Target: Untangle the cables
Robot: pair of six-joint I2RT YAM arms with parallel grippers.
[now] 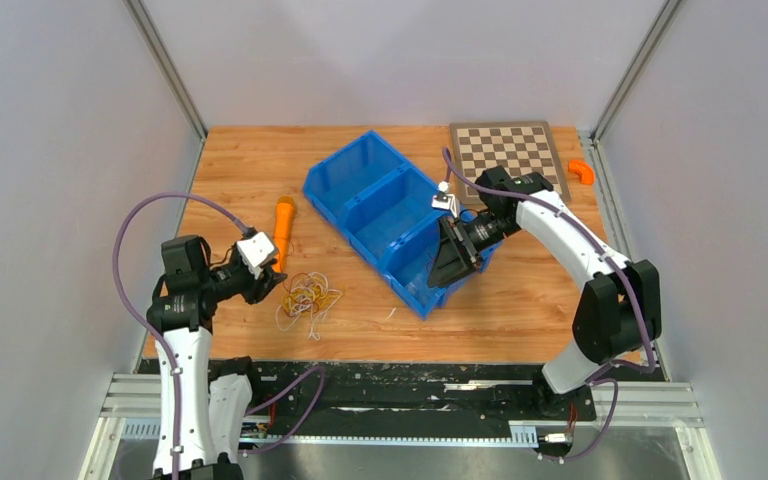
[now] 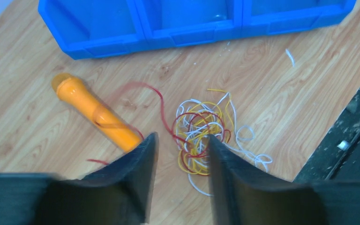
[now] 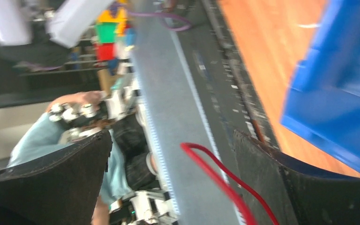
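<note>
Left pincer [image 2: 180, 140] stood slightly spread over the cables [image 2: 201, 129], a tangle on the table [image 2: 281, 93] off the blue bin's [image 2: 187, 35] near-left side. Right pincer [image 3: 172, 136] gaped wide at the bin's near end, a red strand [image 3: 215, 173] crossing between its fingers.

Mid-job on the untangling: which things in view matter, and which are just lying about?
Job:
cable tangle
red cable

Lying about:
orange toy microphone
blue bin
chessboard
small orange piece
</note>
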